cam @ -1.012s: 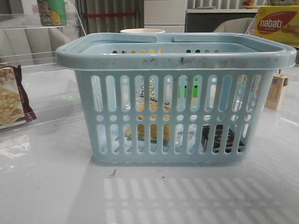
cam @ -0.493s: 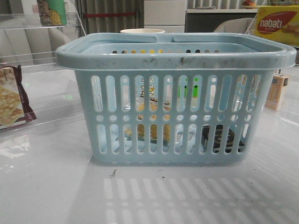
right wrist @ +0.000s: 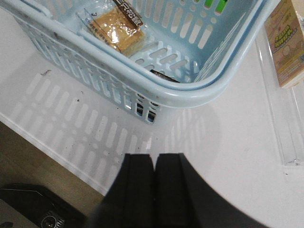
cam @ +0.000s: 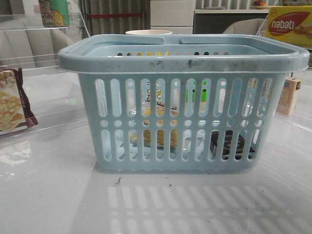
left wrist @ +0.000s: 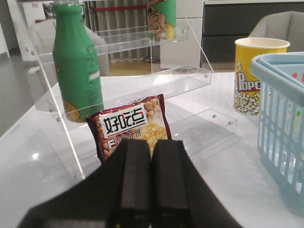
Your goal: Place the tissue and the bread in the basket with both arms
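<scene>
Right wrist view: bread (right wrist: 118, 29) lies inside basket (right wrist: 199, 85), apart from closed, empty right pincer (right wrist: 154, 166).

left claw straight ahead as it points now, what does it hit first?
Likely the maroon-edged snack packet, right beyond the shut left claw and leaning at the clear acrylic shelf. The green bottle stands behind it. Depth is unclear.

"nabati" stands in white on a red oval on the yellow box (cam: 288, 27) at the far right of the front view; the yellow cup (left wrist: 251, 76) beside the basket (left wrist: 280, 118) reads "POPC", the rest hidden by the rim; the maroon-edged snack packet (left wrist: 133, 127) carries bold black Chinese characters, 好吃点
</scene>
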Tool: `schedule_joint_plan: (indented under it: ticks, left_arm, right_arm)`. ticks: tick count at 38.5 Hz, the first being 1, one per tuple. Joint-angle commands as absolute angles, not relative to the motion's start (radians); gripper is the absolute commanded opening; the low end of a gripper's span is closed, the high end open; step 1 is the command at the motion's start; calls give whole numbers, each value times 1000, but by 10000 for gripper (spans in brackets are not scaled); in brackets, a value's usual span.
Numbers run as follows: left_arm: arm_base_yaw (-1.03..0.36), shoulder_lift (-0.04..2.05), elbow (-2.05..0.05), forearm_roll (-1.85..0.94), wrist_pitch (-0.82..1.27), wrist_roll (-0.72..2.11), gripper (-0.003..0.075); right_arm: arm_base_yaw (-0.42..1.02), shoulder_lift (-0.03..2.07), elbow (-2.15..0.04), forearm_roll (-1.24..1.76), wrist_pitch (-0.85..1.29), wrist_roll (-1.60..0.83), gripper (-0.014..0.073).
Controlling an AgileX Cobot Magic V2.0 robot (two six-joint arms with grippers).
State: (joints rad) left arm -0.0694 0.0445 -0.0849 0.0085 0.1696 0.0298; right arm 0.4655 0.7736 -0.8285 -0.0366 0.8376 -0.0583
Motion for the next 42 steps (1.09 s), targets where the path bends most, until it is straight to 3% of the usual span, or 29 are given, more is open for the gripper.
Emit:
schedule_joint_plan:
  ticks: [1, 9, 42]
  left_arm:
    - [-55, 20, -68, -7, 30, 21, 92]
    - [-36, -26, 8, -10, -90, 21, 92]
    - [-29, -24, 7, -10, -79, 21, 92]
  right_arm:
    - [465, 769, -855, -51, 780, -68, 56]
    - [465, 769, -855, -51, 780, -68, 56]
    - [465, 769, -855, -51, 785, -68, 56]
